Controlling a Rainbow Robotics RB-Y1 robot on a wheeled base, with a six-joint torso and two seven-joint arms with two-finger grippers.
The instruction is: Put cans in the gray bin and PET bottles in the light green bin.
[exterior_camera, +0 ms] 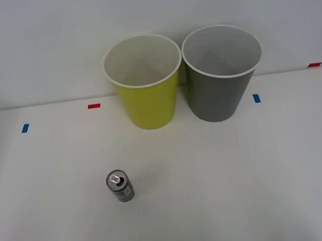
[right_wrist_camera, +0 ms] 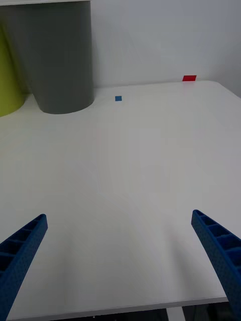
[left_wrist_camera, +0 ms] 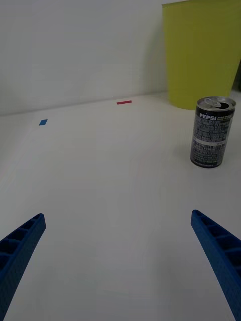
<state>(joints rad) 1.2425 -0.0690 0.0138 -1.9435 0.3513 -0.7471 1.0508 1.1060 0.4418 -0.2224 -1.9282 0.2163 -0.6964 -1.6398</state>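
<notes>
Where the front view looks down on the tabletop (exterior_camera: 261, 173), the can (exterior_camera: 120, 186) stands upright toward the near edge, left of centre; the light green bin (exterior_camera: 145, 81) and gray bin (exterior_camera: 223, 71) touch at the far edge. From the right wrist view, the right gripper (right_wrist_camera: 119, 261) is spread over bare surface by the near edge. From the left wrist view, the left gripper (left_wrist_camera: 118, 261) is spread, the can ahead and off-centre. Centre the fingers on the can's body before closing.
</notes>
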